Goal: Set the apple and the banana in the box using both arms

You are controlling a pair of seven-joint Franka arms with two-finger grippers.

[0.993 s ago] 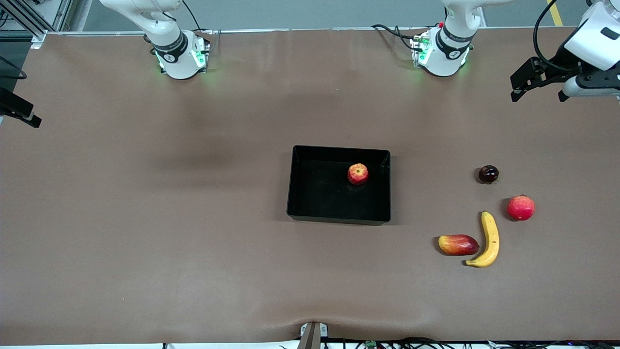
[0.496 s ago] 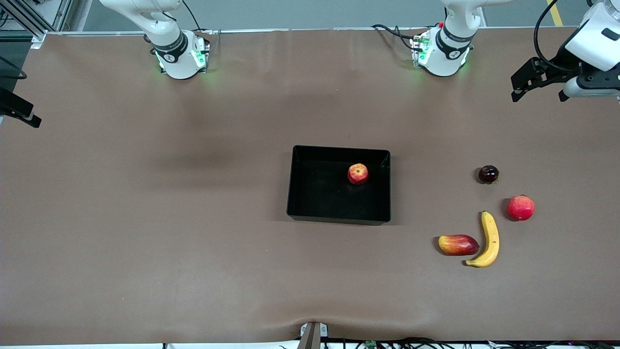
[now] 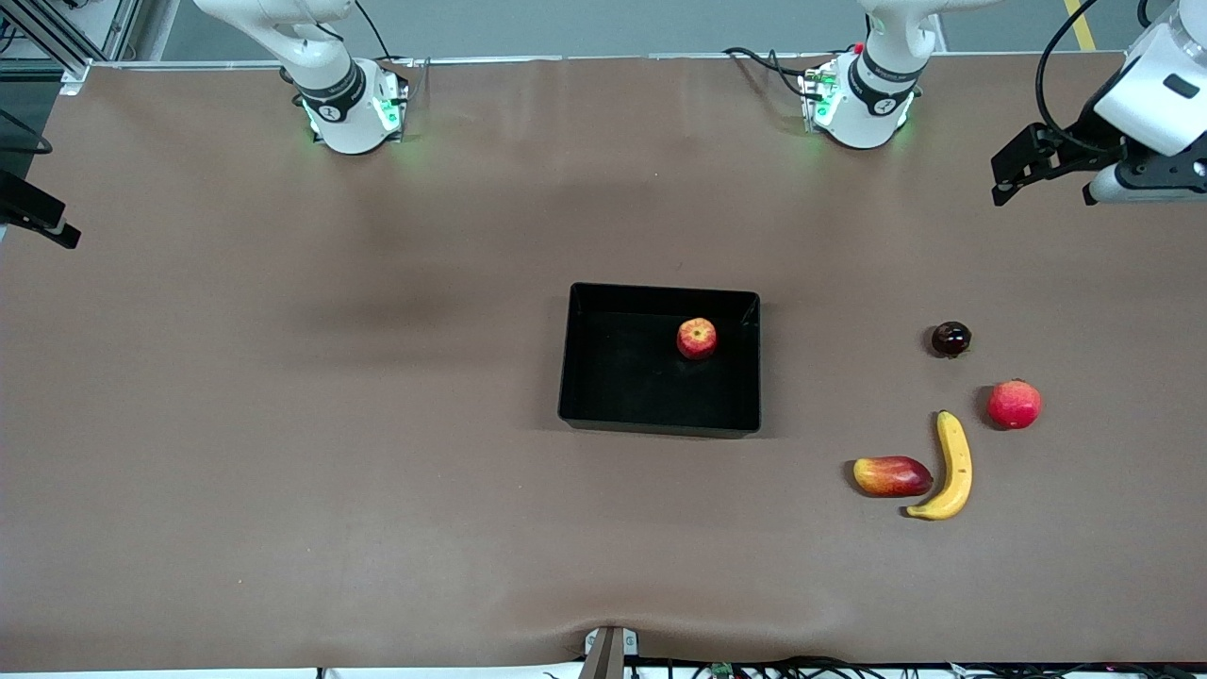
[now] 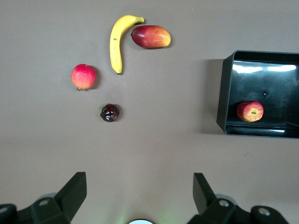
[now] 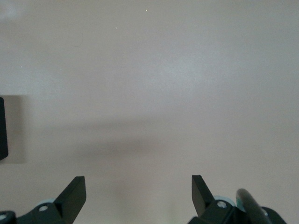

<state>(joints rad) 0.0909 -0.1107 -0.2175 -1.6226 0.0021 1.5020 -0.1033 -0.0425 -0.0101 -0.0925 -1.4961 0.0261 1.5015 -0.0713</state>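
on the brown table (image 3: 283, 424), about midway between the two bases, sits the box (image 3: 571, 377), and the apple (image 3: 697, 338) already rests on its floor, close to the wall that faces the left arm's end and in the half farther from the front camera. the banana (image 3: 952, 468) lies outside on the table toward the left arm's end, nearer the front camera than the box, its curve wrapping just beside a mango-like fruit (image 3: 891, 475). a pinkish-red round fruit (image 3: 1014, 404) sits near the banana's upper tip, and a small dark fruit (image 3: 950, 339) lies a little farther from the camera than that.

from the front, the left gripper (image 3: 1014, 170) hangs in the air over the left arm's end of the table, well apart from all the fruit, with nothing in it. the right arm waits, and of it that view catches only a dark piece at the frame's edge.

the wrist views fill in the rest. the left wrist view shows the left gripper (image 4: 140, 196) with its fingers spread wide and empty, and past them all four loose fruits plus the box corner with the apple inside. the right wrist view shows the right gripper (image 5: 138, 196) equally spread and empty over bare table, with only a sliver of something black at the picture's edge.
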